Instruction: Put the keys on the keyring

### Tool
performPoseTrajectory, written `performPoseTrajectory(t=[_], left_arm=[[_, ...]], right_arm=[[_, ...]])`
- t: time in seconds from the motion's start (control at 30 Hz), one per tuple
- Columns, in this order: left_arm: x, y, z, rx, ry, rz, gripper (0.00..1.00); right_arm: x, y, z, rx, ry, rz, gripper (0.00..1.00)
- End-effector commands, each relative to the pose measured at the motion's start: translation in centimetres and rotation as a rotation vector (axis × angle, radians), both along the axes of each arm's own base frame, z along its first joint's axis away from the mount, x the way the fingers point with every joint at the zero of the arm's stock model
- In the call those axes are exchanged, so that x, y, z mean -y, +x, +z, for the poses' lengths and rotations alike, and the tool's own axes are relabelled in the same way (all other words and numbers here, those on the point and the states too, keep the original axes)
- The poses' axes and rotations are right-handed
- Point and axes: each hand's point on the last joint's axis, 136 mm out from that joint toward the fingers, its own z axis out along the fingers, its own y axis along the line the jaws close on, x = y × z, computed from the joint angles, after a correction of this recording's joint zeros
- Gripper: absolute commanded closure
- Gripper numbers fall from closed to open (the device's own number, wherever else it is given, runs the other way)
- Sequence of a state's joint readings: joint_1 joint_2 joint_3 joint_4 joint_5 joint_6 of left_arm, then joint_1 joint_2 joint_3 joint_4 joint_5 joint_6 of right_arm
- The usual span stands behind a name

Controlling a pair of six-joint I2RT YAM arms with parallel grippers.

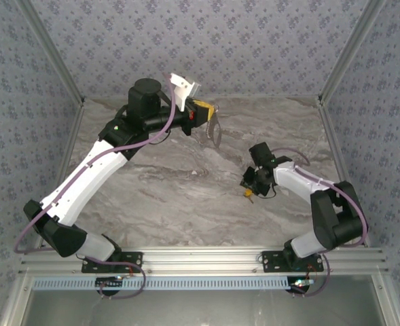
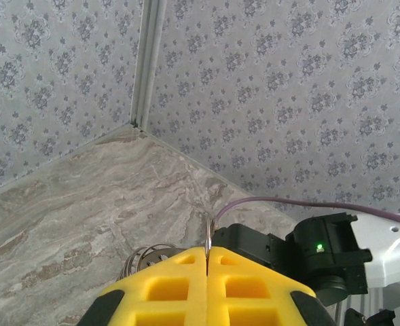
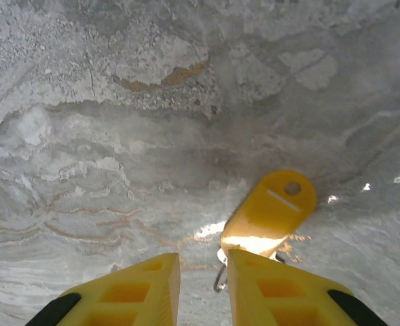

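Left gripper [image 2: 207,252]: jaws clenched on the keyring [image 2: 208,234], its thin wire pinched between my pads. It is held up off the marble table [image 1: 172,197], close to the far wall [image 2: 288,81].

Right gripper [image 3: 203,261]: low over the table's right half, jaws released with a narrow gap. The key [image 3: 271,207] lies flat just ahead of one fingertip, yellow head pointing away from me. Bare marble on every side of it. My arms are well apart.

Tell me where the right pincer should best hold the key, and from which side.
Probably the yellow head of the key, across its two long edges, coming from above. It lies flat on the table, so only the edges are free, and the head is its widest part.
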State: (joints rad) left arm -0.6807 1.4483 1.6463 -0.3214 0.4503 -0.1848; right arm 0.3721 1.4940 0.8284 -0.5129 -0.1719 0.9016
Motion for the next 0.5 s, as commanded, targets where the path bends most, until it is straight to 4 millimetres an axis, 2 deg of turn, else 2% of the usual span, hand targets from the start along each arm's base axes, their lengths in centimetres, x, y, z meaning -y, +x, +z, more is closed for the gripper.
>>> performPoseTrajectory(t=[0.0, 0.47], left_arm=[[-0.1, -1.0, 2.6, 0.059, -0.064, -0.027, 1.00], [0.2, -0.7, 2.6, 0.071, -0.066, -0.032, 1.00]], right_arm=[[-0.5, 0.4, 0.1, -0.006, 0.001, 0.005, 0.73], [-0.8, 0.0, -1.2, -0.057, -0.008, 0.033, 0.78]])
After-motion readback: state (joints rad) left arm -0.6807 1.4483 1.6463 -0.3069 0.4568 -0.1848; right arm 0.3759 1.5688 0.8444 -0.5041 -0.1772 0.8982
